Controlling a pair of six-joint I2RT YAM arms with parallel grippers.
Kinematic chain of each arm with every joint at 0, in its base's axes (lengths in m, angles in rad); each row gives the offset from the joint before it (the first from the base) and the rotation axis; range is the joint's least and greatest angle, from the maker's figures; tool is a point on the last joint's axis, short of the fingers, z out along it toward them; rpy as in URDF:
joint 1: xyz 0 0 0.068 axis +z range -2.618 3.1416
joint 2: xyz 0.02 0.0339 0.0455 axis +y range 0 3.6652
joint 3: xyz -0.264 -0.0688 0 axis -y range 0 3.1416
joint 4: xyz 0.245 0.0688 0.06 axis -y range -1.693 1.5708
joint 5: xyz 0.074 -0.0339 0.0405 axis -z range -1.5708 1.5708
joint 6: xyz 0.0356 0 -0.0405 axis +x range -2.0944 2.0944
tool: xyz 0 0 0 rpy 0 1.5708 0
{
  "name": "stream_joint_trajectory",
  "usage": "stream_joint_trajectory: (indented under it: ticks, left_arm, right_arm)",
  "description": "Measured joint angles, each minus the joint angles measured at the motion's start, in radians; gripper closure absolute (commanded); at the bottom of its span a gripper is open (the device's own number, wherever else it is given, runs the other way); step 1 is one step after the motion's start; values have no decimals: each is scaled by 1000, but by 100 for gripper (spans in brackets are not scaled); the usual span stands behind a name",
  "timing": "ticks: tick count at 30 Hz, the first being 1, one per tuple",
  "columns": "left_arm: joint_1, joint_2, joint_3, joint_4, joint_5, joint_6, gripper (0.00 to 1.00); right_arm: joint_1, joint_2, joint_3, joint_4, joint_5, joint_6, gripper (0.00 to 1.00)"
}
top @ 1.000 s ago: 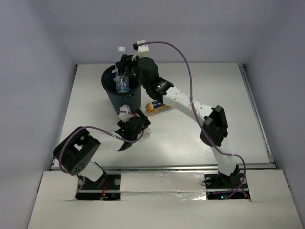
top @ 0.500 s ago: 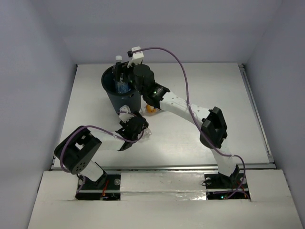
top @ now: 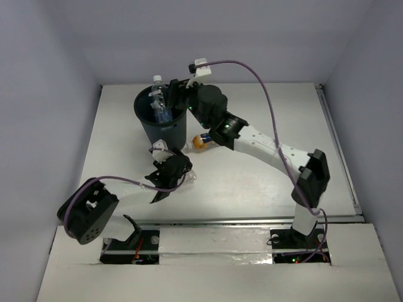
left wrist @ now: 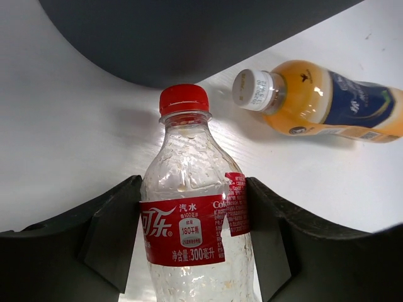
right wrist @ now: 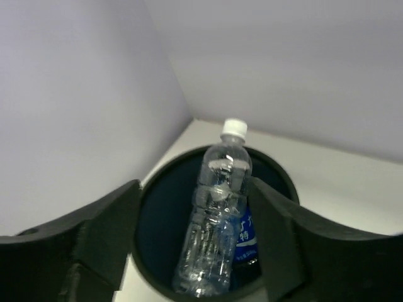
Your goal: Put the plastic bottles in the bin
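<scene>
The left gripper (left wrist: 192,201) is clamped on the red-labelled bottle (left wrist: 189,245), with a pad (left wrist: 113,233) on each side of the red label. The body fills the gap between the jaws, and the red cap points out past the fingertips toward the dark wall of the bin (left wrist: 189,38) straight ahead; whether the bottle is clear of the table (left wrist: 56,126) I cannot tell. Just ahead and to the right of these jaws the orange bottle (left wrist: 321,100) lies on its side, white cap turned toward the bin, apart from the held one. The right gripper (right wrist: 195,192) hangs over the bin with its jaws spread wide and nothing between them. Below and beyond them the white-capped bottle (right wrist: 217,214) leans inside the bin, its cap poking above the rim, with a blue-labelled bottle (right wrist: 247,234) close beside it. The red-labelled bottle looks empty bar a few droplets, so it is probably very light, thin-walled and smooth. A hard squeeze would likely buckle it or squirt it out of the jaws, and the label band seems the sound place to hold, near the middle so that it will not swing. The orange one looks full, hence heavier and stiffer; a hold across its labelled belly would suit, though it may roll away as fingers close on it
</scene>
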Motion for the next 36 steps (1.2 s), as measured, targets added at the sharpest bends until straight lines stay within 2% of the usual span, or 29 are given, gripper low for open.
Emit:
stream_joint_trajectory:
  ticks: [4, 5, 10, 14, 18, 20, 24, 32, 36]
  left_arm:
    - [-33, -124, -21, -66, -17, 10, 68]
    - [-53, -161, -21, -86, -21, 16, 68]
    - [-164, -372, 20, -215, -78, 52, 68]
    - [-177, -483, 133, -293, -140, 129, 67]
    - [-175, -511, 283, -305, -234, 261, 67]
    - [-154, -499, 354, -287, -261, 344, 67]
    - [-46, -441, 475, -241, -281, 482, 67]
    - [159, -189, 717, -216, -286, 702, 67]
    - [221, -96, 743, -186, -286, 805, 67]
  right_arm:
    - [0, -169, -105, 25, -3, 19, 69]
    - [1, -206, -130, 29, -4, 27, 70]
    - [1, -401, -305, 18, -1, 62, 66]
    - [1, -555, -467, -3, 4, 91, 65]
    - [1, -690, -618, -10, 8, 122, 65]
    - [1, -739, -687, -11, 12, 140, 65]
    - [1, -786, -789, -14, 11, 177, 65]
    - [1, -842, -917, -25, 3, 211, 64]
    - [1, -888, -954, -18, 0, 221, 64]
